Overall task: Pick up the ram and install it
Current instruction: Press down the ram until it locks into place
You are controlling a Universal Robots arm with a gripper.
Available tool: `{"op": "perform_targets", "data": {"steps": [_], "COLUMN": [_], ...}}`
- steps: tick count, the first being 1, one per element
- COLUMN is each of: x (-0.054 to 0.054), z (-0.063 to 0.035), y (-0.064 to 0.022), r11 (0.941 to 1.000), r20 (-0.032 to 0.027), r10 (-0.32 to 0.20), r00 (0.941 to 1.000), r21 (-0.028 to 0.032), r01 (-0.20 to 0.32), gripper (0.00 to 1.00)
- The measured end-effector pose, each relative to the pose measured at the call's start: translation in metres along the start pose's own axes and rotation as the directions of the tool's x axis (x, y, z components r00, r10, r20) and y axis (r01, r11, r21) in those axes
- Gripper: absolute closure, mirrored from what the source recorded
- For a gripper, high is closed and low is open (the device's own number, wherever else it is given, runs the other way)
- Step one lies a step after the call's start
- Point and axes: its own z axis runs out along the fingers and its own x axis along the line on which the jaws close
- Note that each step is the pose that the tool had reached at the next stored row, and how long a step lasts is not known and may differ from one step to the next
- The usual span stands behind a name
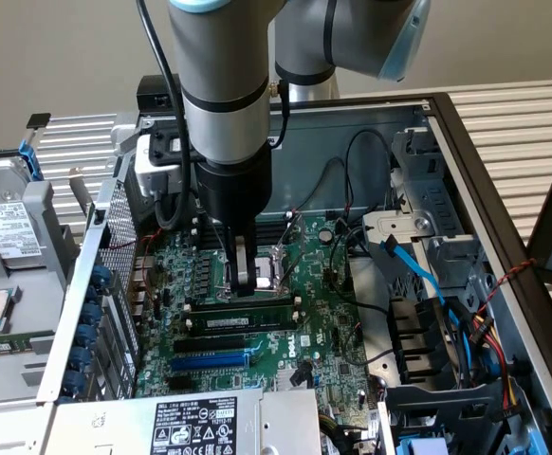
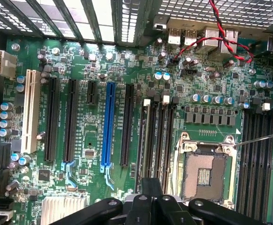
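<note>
Claw (image 1: 245,277) fingers are kept shut, empty, poised just above the ram (image 1: 248,312), which is seen seated in its memory slot (image 1: 241,332) beside the CPU socket (image 2: 207,174). Even downward pressure is judged best for seating.

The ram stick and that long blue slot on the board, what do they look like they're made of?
The ram: it looks like dark green circuit board with a dull finish, carrying black chips and a white label. The blue slot: probably moulded plastic, judging by its even colour and slight sheen, though the look alone can't confirm it.
</note>
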Motion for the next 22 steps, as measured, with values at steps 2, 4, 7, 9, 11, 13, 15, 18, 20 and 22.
{"op": "perform_targets", "data": {"steps": [2, 4, 7, 9, 11, 13, 15, 18, 20, 22], "x": [0.0, 0.0, 0.0, 0.0, 0.0, 0.0001, 0.0001, 0.0001, 0.0001, 0.0002], "z": [0.0, 0.0, 0.0, 0.0001, 0.0003, 0.0004, 0.0006, 0.0011, 0.0015, 0.0018], "y": [0.0, 0.0, -0.0001, -0.0001, 0.0, 0.0, 0.0, 0.0, 0.0, 0.0], "r11": [1.0, 1.0, 0.9999, 0.9991, 0.9971, 0.9939, 0.9896, 0.981, 0.9735, 0.9651], "r20": [0.0, 0.0, -0.0002, -0.0007, -0.0011, -0.0014, -0.0017, -0.0015, -0.0015, -0.0014], "r10": [0.0, 0.0, 0.012, 0.043, 0.075, 0.11, 0.144, 0.193, 0.228, 0.261], "r00": [1.0, 1.0, 0.9999, 0.9991, 0.9972, 0.9939, 0.9896, 0.9812, 0.9737, 0.9654], "r21": [0.0, 0.0, 0.001, 0.0036, 0.0064, 0.0094, 0.0123, 0.0168, 0.0198, 0.0228], "r01": [0.0, 0.0, -0.012, -0.043, -0.075, -0.11, -0.144, -0.193, -0.228, -0.261], "gripper": [0.9, 0.9, 0.9, 0.9, 0.9, 0.9, 0.9, 0.9, 0.9, 0.9]}}
